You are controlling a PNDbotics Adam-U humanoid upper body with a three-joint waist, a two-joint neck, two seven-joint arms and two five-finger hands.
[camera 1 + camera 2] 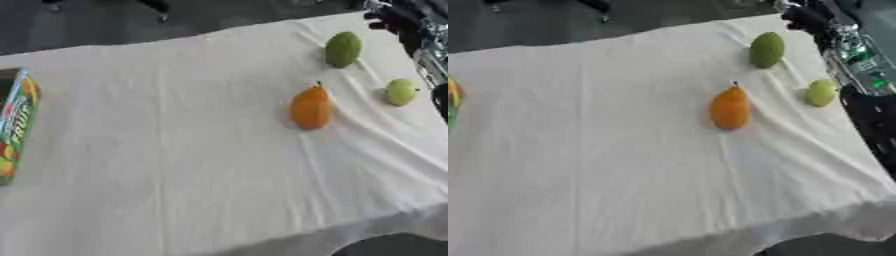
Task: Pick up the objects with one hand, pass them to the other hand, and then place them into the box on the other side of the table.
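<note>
I see the right hand [807,19] at the table's far right corner; whether its fingers are open or curled, I cannot tell. On the white cloth [175,150] lie an orange fruit [311,108], a dark green fruit [343,49] and a small light green fruit [400,92], apart from each other. The colourful box [16,125] stands at the left edge.

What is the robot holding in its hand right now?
Nothing. The orange fruit and both green fruits lie untouched on the cloth; the right hand hangs beyond them.
</note>
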